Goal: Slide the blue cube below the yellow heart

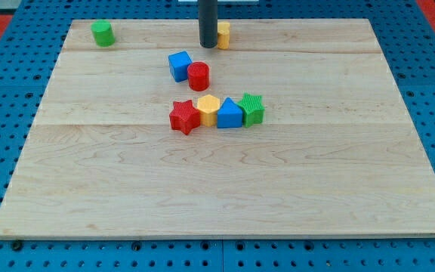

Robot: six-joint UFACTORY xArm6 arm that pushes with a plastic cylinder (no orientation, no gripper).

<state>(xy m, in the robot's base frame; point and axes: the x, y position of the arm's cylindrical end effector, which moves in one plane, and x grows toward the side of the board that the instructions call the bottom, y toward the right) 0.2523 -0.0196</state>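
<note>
The blue cube (179, 65) lies on the wooden board (225, 196) a little above its middle, touching a red cylinder (198, 76) at its lower right. The yellow heart (223, 34) sits near the view's top edge, partly hidden behind my rod. My tip (207, 45) rests on the board just left of the yellow heart, touching or nearly touching it, and above and to the right of the blue cube.
A green cylinder (103, 33) stands at the top left. Below the cube runs a row: red star (184, 118), yellow hexagon (208, 109), blue triangular block (229, 114), green block (252, 109). Blue pegboard surrounds the board.
</note>
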